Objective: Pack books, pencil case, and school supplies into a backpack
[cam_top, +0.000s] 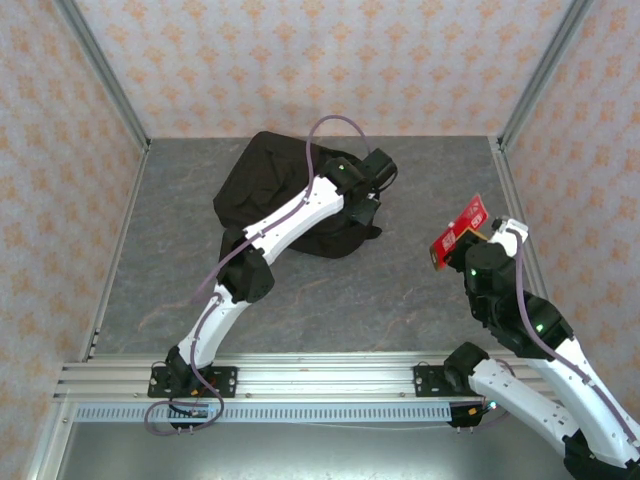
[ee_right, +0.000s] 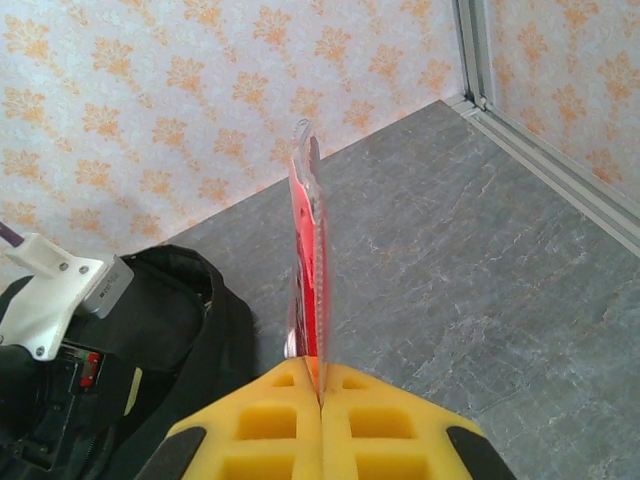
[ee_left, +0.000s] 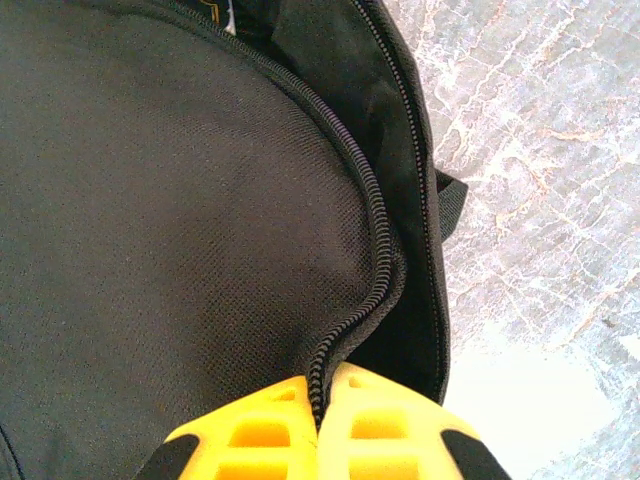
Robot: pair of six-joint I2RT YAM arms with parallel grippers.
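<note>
While the backpack (cam_top: 285, 190) lies slumped at the far-centre of the grey table (cam_top: 400, 290), slightly left of middle, the left arm (cam_top: 290, 215) reaches diagonally across it from the near-left base and ends at the bag's right edge. Left gripper (ee_left: 320, 390): yellow fingers (ee_left: 385, 425) pressed together with no gap, pinching the backpack fabric at a zip (ee_left: 377, 215). The zip teeth curve down and run straight into the seam between the two pads. Right of that zip the fabric folds into a dark gap, then comes a second zip line and a small strap loop (ee_left: 450, 195) sticking out over the bare table. Can't tell from the wrist view how far the compartment is unzipped. Moving right, the table between bag and right arm is bare marbled grey. Right gripper (ee_right: 320, 395): fingers closed flat on the near edge of the red packet (ee_right: 305, 250), which stands edge-on straight up from the pads. In the top view the packet is off the table on the right side, slanting up toward the far right, near the right-hand frame rail and well apart from the backpack. The right wrist view also catches the backpack at lower left with the left arm's white wrist link over it.
</note>
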